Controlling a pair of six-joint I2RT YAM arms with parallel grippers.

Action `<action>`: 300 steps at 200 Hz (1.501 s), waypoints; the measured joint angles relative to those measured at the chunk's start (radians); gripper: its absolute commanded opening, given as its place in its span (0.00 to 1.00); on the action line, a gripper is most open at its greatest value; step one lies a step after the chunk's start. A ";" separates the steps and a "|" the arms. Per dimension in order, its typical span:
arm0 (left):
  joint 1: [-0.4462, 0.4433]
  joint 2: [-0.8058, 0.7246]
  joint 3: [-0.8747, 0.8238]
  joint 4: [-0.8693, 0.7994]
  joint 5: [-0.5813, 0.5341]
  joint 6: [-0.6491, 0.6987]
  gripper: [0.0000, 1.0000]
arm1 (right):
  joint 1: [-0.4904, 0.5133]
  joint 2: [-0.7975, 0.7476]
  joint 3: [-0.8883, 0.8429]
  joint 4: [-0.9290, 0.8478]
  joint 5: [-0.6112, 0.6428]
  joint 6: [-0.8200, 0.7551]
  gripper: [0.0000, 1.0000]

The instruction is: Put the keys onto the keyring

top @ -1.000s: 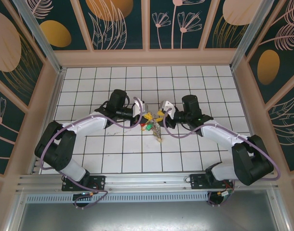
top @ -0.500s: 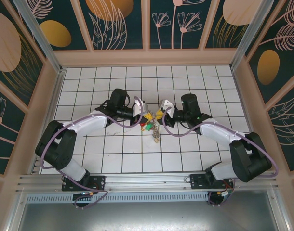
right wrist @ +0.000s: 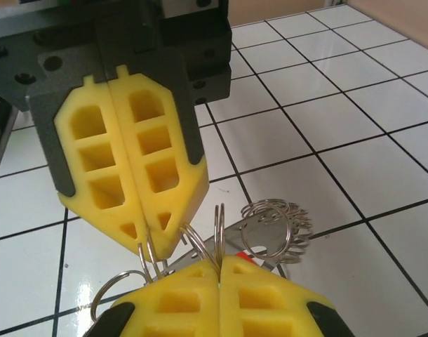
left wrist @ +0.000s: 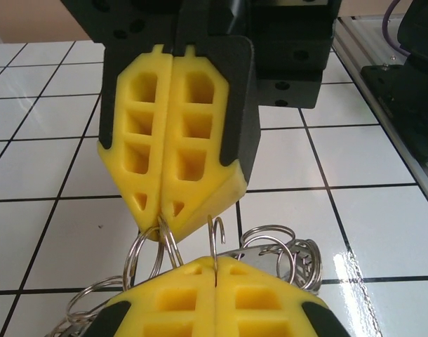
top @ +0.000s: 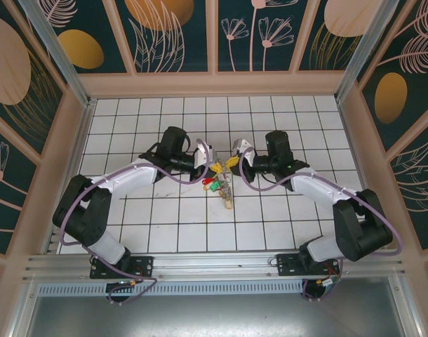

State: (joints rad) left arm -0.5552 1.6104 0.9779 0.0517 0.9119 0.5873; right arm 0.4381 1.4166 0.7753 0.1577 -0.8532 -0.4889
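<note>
My two grippers meet tip to tip over the middle of the floor. The left gripper (top: 214, 164) (left wrist: 215, 262) is shut on a thin silver wire loop of the keyring (left wrist: 215, 239). Facing it, the right gripper (top: 233, 161) (right wrist: 218, 268) is shut on another loop of the keyring (right wrist: 218, 228). More silver loops bunch in a coil (left wrist: 288, 246) (right wrist: 273, 226) beside a flat metal blade. The keys (top: 212, 184), with red and green heads, hang just below the tips, and a red head (right wrist: 245, 258) peeks out by my right fingers. A silvery bundle (top: 229, 196) trails toward me.
The white tiled floor (top: 165, 217) is boxed in by tan walls (top: 214, 84) on three sides. An aluminium rail (top: 214, 263) with both arm bases runs along the near edge.
The right gripper has closed onto a wire loop, and its wrist has shifted slightly up and back. The hanging bundle swung a little. The left gripper stayed shut in place.
</note>
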 measured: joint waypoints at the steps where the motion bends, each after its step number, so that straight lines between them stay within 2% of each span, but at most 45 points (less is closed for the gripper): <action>1: 0.000 0.000 0.000 0.000 0.000 0.000 0.00 | 0.000 0.001 0.001 -0.001 -0.002 0.000 0.04; 22: 0.000 0.000 0.001 -0.004 -0.004 0.004 0.00 | -0.009 0.030 0.027 -0.027 -0.034 0.031 0.11; 35: 0.000 0.000 0.001 -0.006 -0.003 0.009 0.00 | -0.012 0.051 0.048 -0.048 -0.045 0.058 0.26; 78: -0.002 0.000 0.001 -0.043 -0.003 0.024 0.00 | -0.034 0.128 0.156 -0.081 -0.006 0.190 0.36; 124: -0.002 0.000 0.001 -0.048 -0.007 0.021 0.00 | -0.040 0.126 0.151 -0.094 0.050 0.245 0.37; 151: -0.002 0.000 0.001 -0.043 -0.016 0.003 0.00 | -0.053 -0.029 -0.003 -0.032 0.063 0.200 0.36; 171: -0.002 0.000 0.001 -0.030 -0.030 -0.013 0.00 | -0.055 -0.174 -0.110 0.005 0.055 0.098 0.36; 186: -0.002 0.000 0.000 -0.020 -0.033 -0.024 0.00 | -0.048 -0.220 -0.123 0.000 0.051 0.020 0.36; 232: -0.002 -0.005 -0.010 0.040 -0.034 -0.062 0.00 | 0.010 -0.138 -0.024 -0.081 0.067 -0.126 0.35; 274: -0.002 -0.007 -0.028 0.068 -0.033 -0.084 0.00 | 0.027 -0.076 -0.011 -0.103 0.069 -0.176 0.35; 300: -0.002 -0.007 -0.028 0.074 -0.033 -0.089 0.00 | 0.029 -0.062 -0.007 -0.109 0.067 -0.192 0.30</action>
State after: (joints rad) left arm -0.5575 1.6035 0.9497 0.1253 0.8791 0.4988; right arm 0.4667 1.3544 0.7681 0.0483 -0.7860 -0.6804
